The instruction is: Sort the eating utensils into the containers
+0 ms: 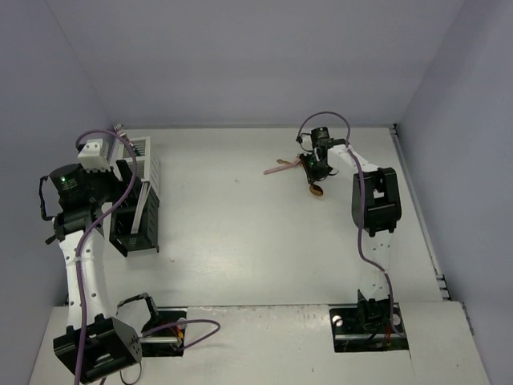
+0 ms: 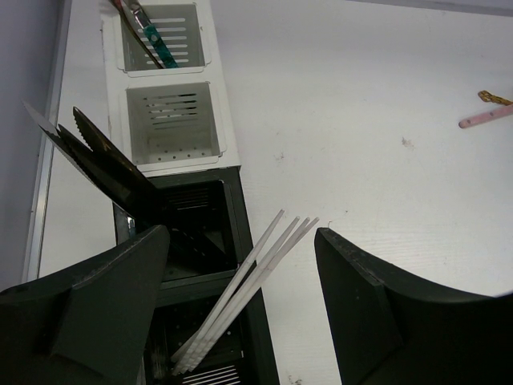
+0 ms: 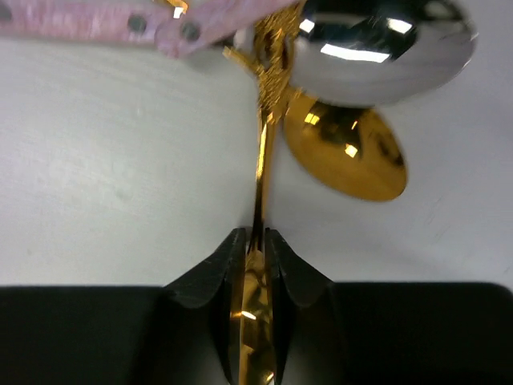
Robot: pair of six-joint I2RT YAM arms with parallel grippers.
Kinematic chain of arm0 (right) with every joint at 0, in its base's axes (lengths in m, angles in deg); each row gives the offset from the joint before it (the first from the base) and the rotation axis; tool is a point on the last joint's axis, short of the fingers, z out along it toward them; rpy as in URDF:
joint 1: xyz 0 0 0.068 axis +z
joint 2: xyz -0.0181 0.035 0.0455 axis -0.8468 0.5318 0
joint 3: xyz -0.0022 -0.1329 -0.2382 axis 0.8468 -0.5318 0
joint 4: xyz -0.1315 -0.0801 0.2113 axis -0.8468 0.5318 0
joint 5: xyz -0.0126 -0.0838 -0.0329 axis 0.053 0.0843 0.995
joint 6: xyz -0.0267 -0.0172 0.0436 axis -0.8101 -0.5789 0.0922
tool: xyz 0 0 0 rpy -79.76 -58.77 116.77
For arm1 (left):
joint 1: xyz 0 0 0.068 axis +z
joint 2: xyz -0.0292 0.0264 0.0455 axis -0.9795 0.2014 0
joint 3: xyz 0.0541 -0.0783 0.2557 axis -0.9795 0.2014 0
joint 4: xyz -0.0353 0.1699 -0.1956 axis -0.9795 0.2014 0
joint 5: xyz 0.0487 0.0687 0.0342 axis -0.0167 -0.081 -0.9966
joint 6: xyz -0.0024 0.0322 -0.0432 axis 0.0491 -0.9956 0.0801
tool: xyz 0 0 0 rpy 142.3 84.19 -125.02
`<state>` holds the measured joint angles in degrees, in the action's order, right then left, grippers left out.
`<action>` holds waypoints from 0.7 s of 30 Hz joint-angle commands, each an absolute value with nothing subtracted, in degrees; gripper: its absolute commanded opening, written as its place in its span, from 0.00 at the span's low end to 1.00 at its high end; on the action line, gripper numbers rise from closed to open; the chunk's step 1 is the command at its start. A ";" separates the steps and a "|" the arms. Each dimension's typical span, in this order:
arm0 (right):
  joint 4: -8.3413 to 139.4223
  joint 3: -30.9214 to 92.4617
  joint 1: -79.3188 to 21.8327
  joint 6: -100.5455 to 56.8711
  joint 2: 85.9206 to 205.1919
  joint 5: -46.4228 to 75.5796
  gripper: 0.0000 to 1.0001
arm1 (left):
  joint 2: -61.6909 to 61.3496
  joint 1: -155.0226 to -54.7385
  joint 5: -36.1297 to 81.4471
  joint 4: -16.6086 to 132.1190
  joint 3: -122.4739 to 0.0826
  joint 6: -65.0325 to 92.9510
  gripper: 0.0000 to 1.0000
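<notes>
My table: two caddies on my left, a small heap of cutlery at my far right.

The white table [image 1: 256, 241] carries the white caddy [image 2: 164, 78] at the far left, with the black caddy [image 2: 240, 233] set end to end against it, nearer my bases. Well apart from them, on my right toward the back, cutlery lies tangled: a pink handle [image 3: 96, 20], a silver spoon [image 3: 377, 48], a gold spoon [image 3: 353, 152] just beside it (their bowls touching, as far as I can see), and a thin gold handle [image 3: 260, 160] on edge.
</notes>
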<state>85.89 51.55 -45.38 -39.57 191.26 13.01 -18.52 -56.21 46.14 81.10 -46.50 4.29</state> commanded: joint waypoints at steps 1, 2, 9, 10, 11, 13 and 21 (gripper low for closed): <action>94.29 42.38 -44.78 -41.91 187.59 12.43 0.10 | -19.66 -56.32 47.27 79.45 -50.28 3.79 0.70; 94.62 42.24 -44.77 -41.92 186.63 12.05 0.08 | -19.84 -56.32 47.35 79.62 -50.29 3.79 0.70; 101.25 34.81 -44.59 -42.35 177.04 7.48 0.00 | -20.42 -56.26 48.30 80.73 -50.49 3.30 0.70; 102.35 33.86 -44.35 -42.64 175.29 6.80 0.00 | -20.52 -56.25 48.91 80.84 -50.41 3.05 0.70; 103.08 32.98 -43.89 -42.95 173.89 6.38 0.00 | -20.68 -56.30 49.83 80.79 -50.25 2.69 0.70; 104.84 32.23 -43.10 -43.84 170.93 4.87 0.00 | -20.94 -56.28 53.52 80.78 -49.95 0.43 0.70; 106.07 36.15 -39.04 -44.91 168.59 -10.11 0.00 | -23.92 -63.65 71.02 80.66 -47.65 -14.08 0.70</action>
<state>103.35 32.04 -40.28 -44.47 170.94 0.68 -21.47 -58.47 62.23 83.02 -46.91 -5.02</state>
